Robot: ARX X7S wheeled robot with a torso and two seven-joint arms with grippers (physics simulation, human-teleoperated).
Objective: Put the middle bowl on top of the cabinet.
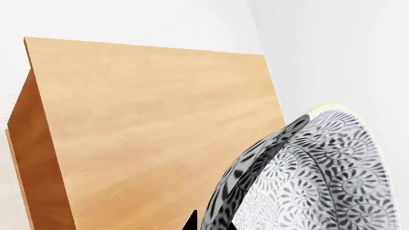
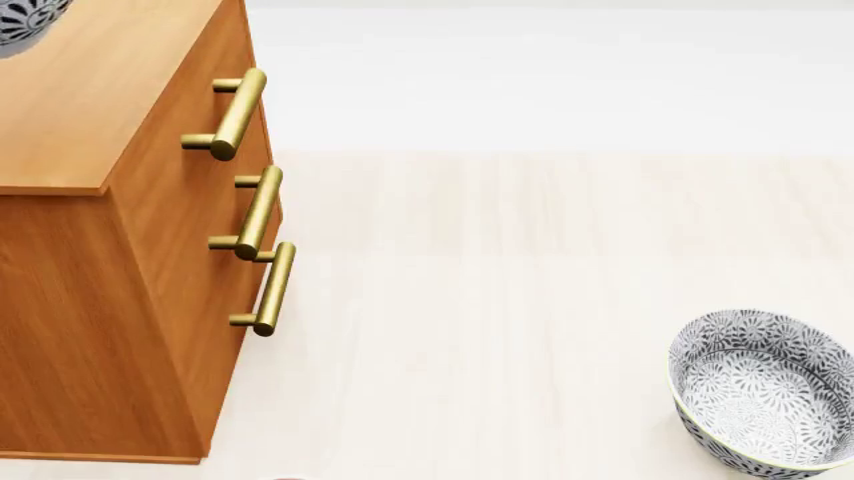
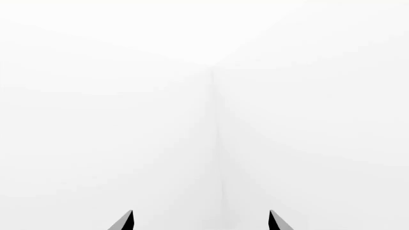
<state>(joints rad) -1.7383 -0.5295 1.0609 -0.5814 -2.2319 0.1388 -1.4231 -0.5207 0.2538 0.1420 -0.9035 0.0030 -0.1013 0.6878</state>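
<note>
The left gripper (image 1: 191, 221) showed only as a dark fingertip at the edge of its wrist view, tucked against the outer wall of the bowl (image 1: 319, 177). It appeared to be closed on the bowl's rim, though the grip itself lay out of frame, so that is a judgement. The bowl hung close to the camera, tipped on its side, its patterned wall and pale rim filling the near corner.

Beyond the bowl lay the cabinet (image 1: 160, 124), its light wood top stretching away, bare in this view. In the head view a sliver of the bowl (image 2: 27, 25) showed at the far corner, over the cabinet top (image 2: 94, 90), well back from the front edge with the brass handles (image 2: 240, 112). Whether it touched the wood could not be told.

So the coming move probably turned on one relation: the top lay straight beneath the held bowl, and the bowl needed levelling before release.

The right gripper (image 3: 200, 221) stood wide, holding nothing, facing blank white wall. Another bowl (image 2: 763, 390) sat on the table (image 2: 534, 300), well apart from the cabinet.
</note>
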